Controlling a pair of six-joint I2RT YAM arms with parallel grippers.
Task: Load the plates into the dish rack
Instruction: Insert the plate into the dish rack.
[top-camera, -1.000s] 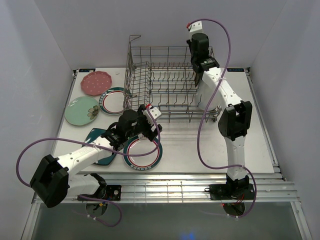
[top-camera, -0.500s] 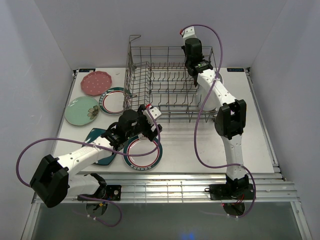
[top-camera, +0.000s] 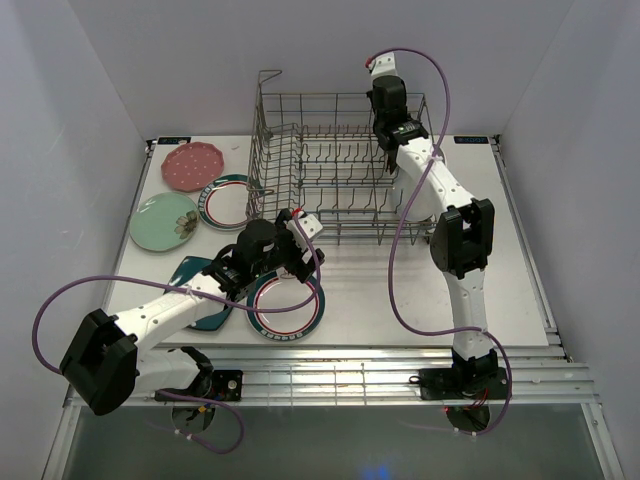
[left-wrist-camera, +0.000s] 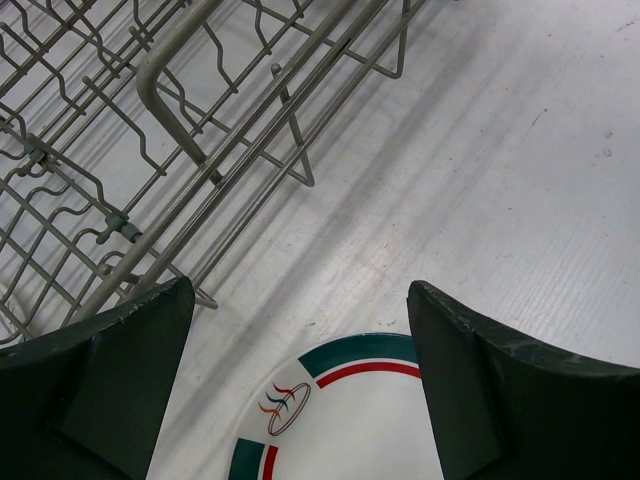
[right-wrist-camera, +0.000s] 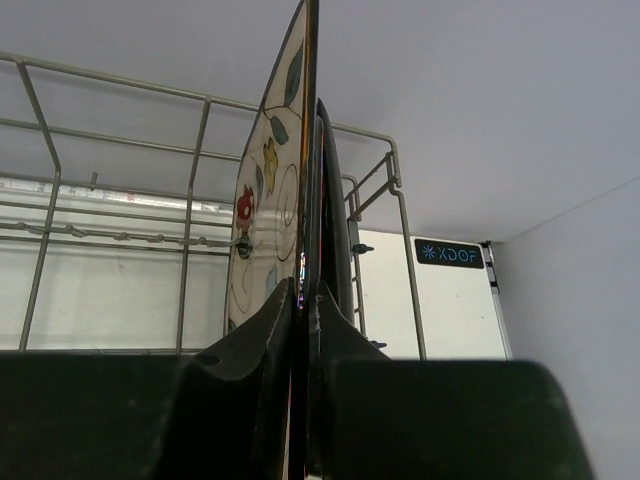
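Nearest to me, my left pincer (left-wrist-camera: 300, 290) is hovering low over the white desk (top-camera: 400, 290), its dark fingers (left-wrist-camera: 110, 380) spread wide with nothing between them. Just under it, close to the near edge and left of the middle, a round white plate with a teal-and-red rim (top-camera: 287, 305) is lying flat. In my left wrist view its far rim is showing between my fingertips.

Beside that plate on its left, a teal square plate (top-camera: 188, 270) is lying partly hidden under my left arm. Farther along the left edge, a mint green floral round plate (top-camera: 165, 222) is lying flat. A second teal-and-red-rimmed white round plate (top-camera: 228, 200) is just beside it on the right, and a pink dotted round plate (top-camera: 192, 167) is sitting near the far left corner.

The large grey wire dish rack (top-camera: 330, 165) is standing at the middle of the far edge, its near left corner just ahead of my left pincer. Over the rack's far right part, my right pincer (right-wrist-camera: 303, 300) is pressing together on the lower edge of a floral plate (right-wrist-camera: 270, 170). I am holding it upright and edge-on, with its top rising above the rack's upper rail. I cannot tell whether its bottom is resting among the tines.
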